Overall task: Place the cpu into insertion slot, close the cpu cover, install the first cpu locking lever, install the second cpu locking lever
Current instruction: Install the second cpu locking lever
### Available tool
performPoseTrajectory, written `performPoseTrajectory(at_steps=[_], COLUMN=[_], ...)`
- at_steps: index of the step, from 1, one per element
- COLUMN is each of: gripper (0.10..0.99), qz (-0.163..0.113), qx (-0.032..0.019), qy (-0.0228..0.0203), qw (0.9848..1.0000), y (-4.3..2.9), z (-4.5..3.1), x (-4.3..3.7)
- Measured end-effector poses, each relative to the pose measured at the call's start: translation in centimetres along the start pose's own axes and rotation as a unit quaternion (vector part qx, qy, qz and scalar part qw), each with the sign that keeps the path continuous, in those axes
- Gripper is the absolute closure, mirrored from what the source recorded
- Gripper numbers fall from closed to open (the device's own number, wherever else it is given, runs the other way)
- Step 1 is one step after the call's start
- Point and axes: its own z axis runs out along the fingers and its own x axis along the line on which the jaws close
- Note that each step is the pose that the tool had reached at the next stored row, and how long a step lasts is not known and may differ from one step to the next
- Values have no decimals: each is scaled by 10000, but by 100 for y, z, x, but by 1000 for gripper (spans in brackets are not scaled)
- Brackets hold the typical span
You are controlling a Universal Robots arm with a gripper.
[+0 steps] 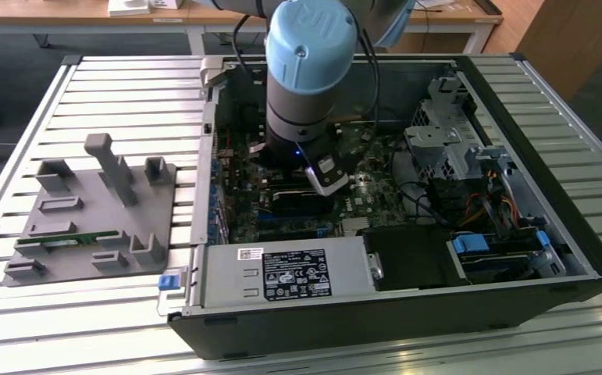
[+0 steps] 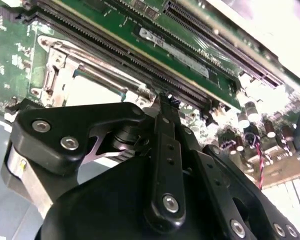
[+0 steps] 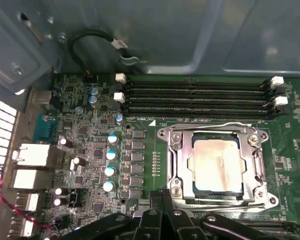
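Note:
In the first wrist view the cpu [image 3: 216, 165], a pale silvery-beige square, lies flat in the insertion slot [image 3: 176, 191] on the green board. The cpu cover [image 3: 251, 150], a silver frame, lies down around the chip. Thin wire levers [image 3: 215, 125] run along the frame's edges. My gripper [image 3: 161, 194] is shut just beside the socket's near edge, with nothing visible between its fingers. In the second wrist view the gripper [image 2: 165, 100] points at the board next to the silver socket frame [image 2: 55, 75] and the pale cpu [image 2: 87, 92]. The arm [image 1: 301, 94] reaches down into the open computer case.
Long black memory slots [image 3: 195, 100] lie beside the socket. Blue-topped capacitors [image 3: 111, 155] and rear ports [image 3: 30, 155] stand further off. The case walls, a drive cage [image 1: 457, 141] and power supply [image 1: 290, 273] surround the board. A grey fixture plate [image 1: 92, 211] sits at the exterior view's left.

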Motion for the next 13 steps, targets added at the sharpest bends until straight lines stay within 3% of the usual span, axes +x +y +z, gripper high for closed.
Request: performPoseTrajectory(at_steps=[13], gripper=[980], qz=[0], qx=[-3], qy=[0], qw=[10000], y=[74], z=[-215], x=[3])
